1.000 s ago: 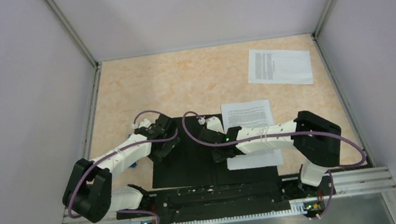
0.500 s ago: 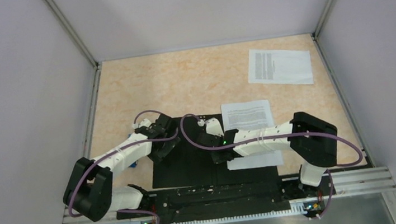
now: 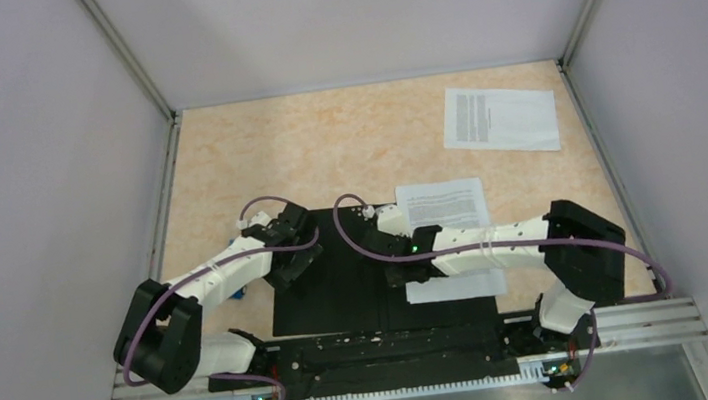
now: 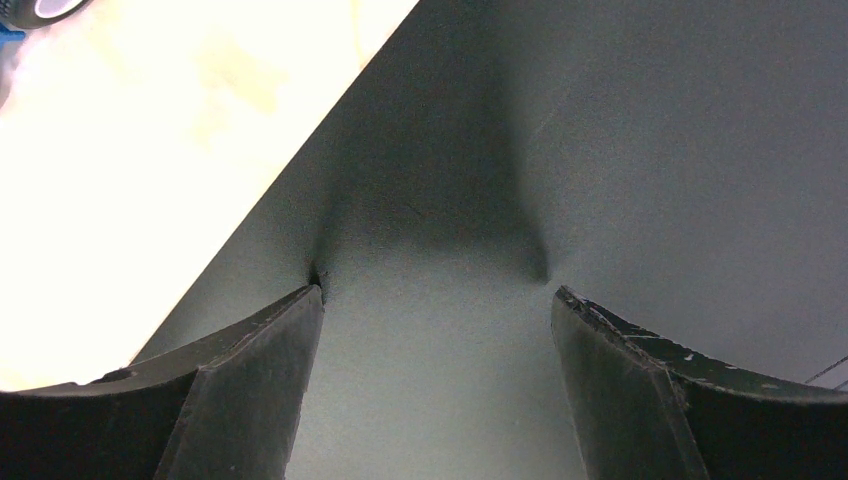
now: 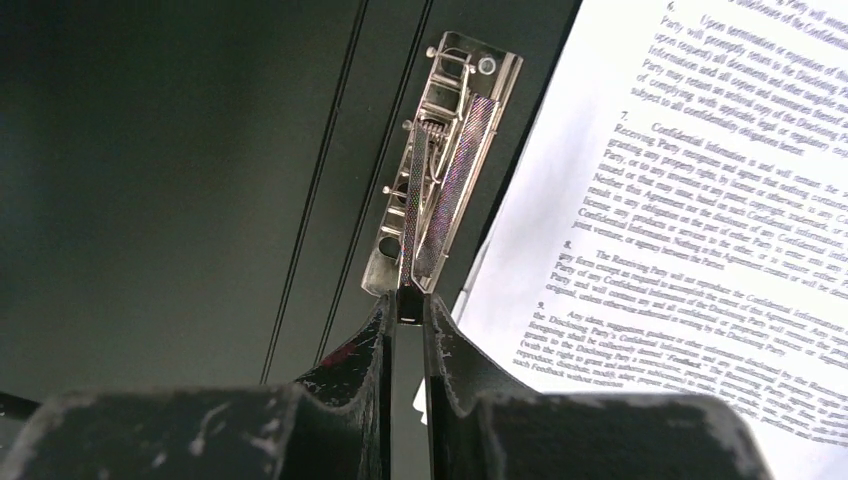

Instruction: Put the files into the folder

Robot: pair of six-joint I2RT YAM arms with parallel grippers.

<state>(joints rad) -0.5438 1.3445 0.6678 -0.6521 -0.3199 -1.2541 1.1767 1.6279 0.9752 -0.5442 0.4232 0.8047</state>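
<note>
The folder (image 3: 341, 297) lies open on the table, black inside up. My left gripper (image 3: 287, 268) stands open with both fingertips down on the folder's left flap (image 4: 600, 150), and nothing is between them (image 4: 437, 292). My right gripper (image 3: 388, 246) is shut on the black tip of the metal spine clip's lever (image 5: 440, 170), pinched between its fingertips (image 5: 408, 305). One of the files (image 3: 446, 205) lies on the folder's right half, its printed text beside the clip (image 5: 680, 200). A second file (image 3: 500, 118) lies on the table at the back right.
A small blue block (image 3: 236, 296) peeks out beside the left arm at the folder's left edge. Grey walls enclose the tan tabletop (image 3: 324, 148) on three sides. The metal rail (image 3: 636, 324) with the arm bases runs along the near edge.
The right arm shifted a little left, then back right, its elbow now farther right, with the gripper staying at the clip. The left arm has not moved.
</note>
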